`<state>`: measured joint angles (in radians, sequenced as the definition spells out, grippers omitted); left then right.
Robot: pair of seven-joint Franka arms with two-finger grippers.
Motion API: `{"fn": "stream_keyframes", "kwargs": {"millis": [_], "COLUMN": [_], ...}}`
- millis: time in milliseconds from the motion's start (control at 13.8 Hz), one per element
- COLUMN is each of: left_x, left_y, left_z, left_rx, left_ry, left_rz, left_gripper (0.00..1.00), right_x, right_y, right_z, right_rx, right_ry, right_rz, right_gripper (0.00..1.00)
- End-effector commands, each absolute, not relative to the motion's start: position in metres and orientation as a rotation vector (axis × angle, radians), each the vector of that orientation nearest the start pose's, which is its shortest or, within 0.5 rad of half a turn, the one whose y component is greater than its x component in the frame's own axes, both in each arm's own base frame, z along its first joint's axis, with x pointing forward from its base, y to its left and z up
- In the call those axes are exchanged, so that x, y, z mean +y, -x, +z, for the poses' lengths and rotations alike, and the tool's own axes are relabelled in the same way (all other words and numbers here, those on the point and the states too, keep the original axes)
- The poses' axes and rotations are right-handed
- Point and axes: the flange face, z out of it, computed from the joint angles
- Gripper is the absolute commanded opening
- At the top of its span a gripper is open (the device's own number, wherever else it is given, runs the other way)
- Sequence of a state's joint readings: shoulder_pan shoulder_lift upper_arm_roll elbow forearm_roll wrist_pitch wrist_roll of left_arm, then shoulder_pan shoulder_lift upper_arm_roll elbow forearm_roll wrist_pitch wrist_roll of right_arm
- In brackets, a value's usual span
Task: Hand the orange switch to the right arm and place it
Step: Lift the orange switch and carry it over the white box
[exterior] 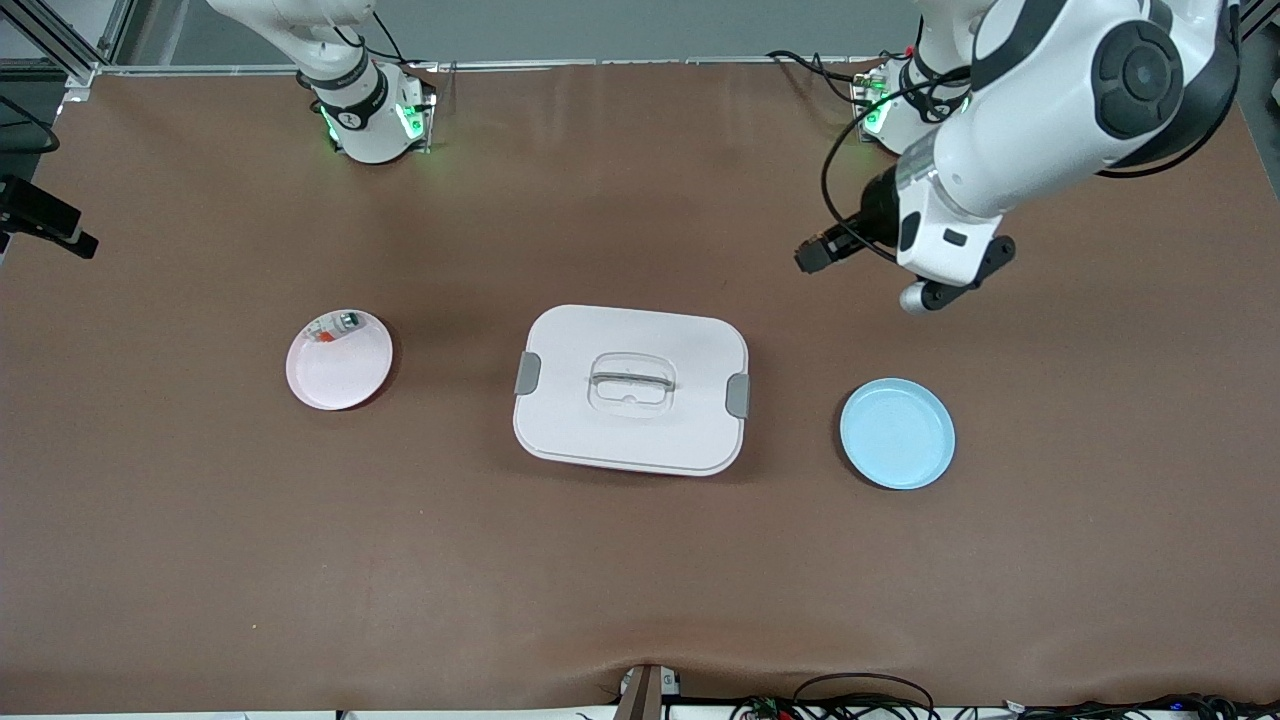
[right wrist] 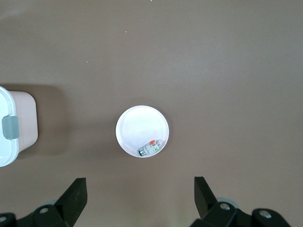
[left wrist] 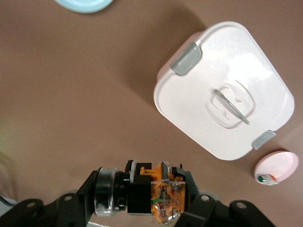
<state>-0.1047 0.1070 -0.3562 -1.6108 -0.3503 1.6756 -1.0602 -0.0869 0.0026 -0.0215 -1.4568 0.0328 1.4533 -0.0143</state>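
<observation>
Mid-handover: left pincer (left wrist: 156, 198) clamping orange switch (left wrist: 158, 191) aloft over bench (exterior: 640, 580), right pincer (right wrist: 139, 196) agape, needing to meet it.

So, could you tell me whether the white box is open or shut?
Shut: the lid lies flat on the white box, and both grey latches sit down against its ends.

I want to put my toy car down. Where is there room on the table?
The wide brown tabletop nearer the front camera than the white lidded box, round pink plate and empty round blue plate is bare. Between box and plates it is tighter.
</observation>
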Motion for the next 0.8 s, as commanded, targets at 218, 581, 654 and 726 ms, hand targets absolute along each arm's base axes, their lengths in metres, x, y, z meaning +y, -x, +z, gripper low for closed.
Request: {"fn": "stream_keyframes", "kwargs": {"millis": [218, 581, 654, 726], "left_x": [-0.378, -0.442, -0.452, -0.458], "left_y": [-0.502, -0.481, -0.48, -0.482], "left_z": [0.577, 0.559, 0.555, 0.553], "left_rx": [-1.651, -1.893, -1.996, -2.08], "left_ry": [2.998, 2.874, 2.806, 2.752], "left_rz": [0.597, 0.699, 0.758, 0.817], "left_gripper": [0.32, 0.32, 0.32, 0.32], "right_x": [-0.064, -0.069, -0.069, -0.069], "right_y": [-0.54, -0.544, -0.544, -0.545], "right_z": [0.672, 0.673, 0.675, 0.678], "right_rx": [0.146, 0.153, 0.155, 0.152], "right_ry": [3.123, 3.159, 3.156, 3.157], "right_rz": [-0.04, -0.078, -0.088, -0.109], "right_gripper": [1.0, 1.0, 1.0, 1.0]}}
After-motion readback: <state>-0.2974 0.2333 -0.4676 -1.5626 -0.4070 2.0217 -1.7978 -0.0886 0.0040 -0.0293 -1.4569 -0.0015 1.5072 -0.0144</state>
